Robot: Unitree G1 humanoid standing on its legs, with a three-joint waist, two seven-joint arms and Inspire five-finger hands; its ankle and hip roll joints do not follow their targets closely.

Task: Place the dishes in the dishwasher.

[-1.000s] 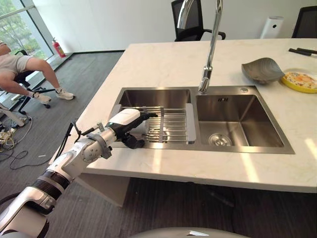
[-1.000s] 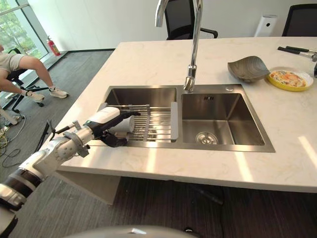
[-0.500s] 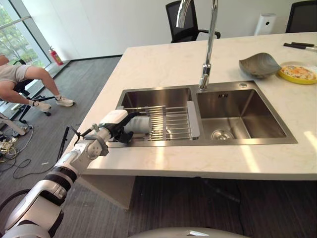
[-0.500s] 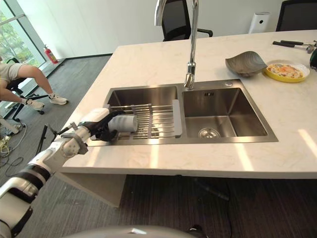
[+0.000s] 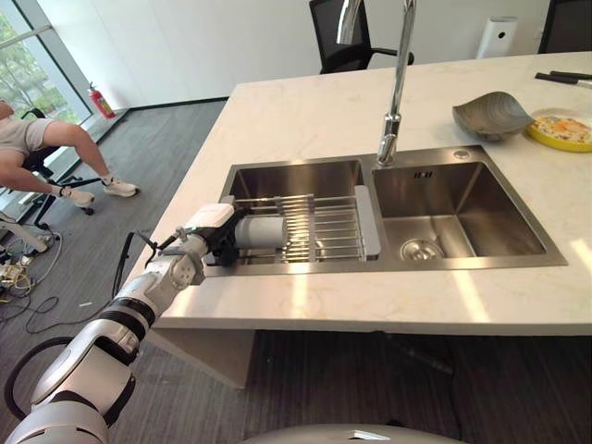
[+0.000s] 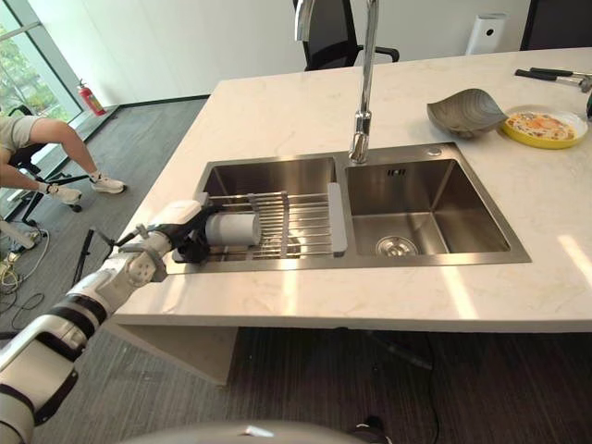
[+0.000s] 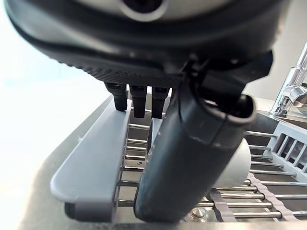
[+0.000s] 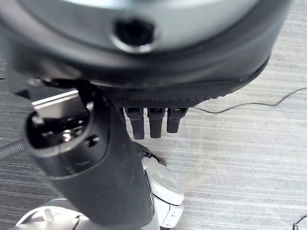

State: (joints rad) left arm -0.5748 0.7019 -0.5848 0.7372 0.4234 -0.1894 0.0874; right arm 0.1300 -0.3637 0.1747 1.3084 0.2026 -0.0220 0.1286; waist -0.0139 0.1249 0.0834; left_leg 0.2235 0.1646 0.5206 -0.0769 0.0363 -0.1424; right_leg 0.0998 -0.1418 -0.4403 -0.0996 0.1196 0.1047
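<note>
Left hand (image 5: 215, 242): your fingers and thumb are spread open at the grey cup (image 5: 262, 231).
Cup: lying on its side on the drying rack (image 5: 319, 233) across the left sink basin (image 5: 294, 180).
Right basin (image 5: 462, 208): holds only its drain.
Countertop (image 5: 305, 116): far right, a grey bowl (image 5: 492, 115) beside a yellow plate (image 5: 562, 130).
Right hand (image 8: 115, 158): your fingers hang relaxed over the floor.

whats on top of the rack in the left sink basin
A grey cup lies on its side on the wire rack, at its left end, with the left robot hand at its base. The rack's bars hide most of the basin beneath; the fingers are open and don't grip the cup.
</note>
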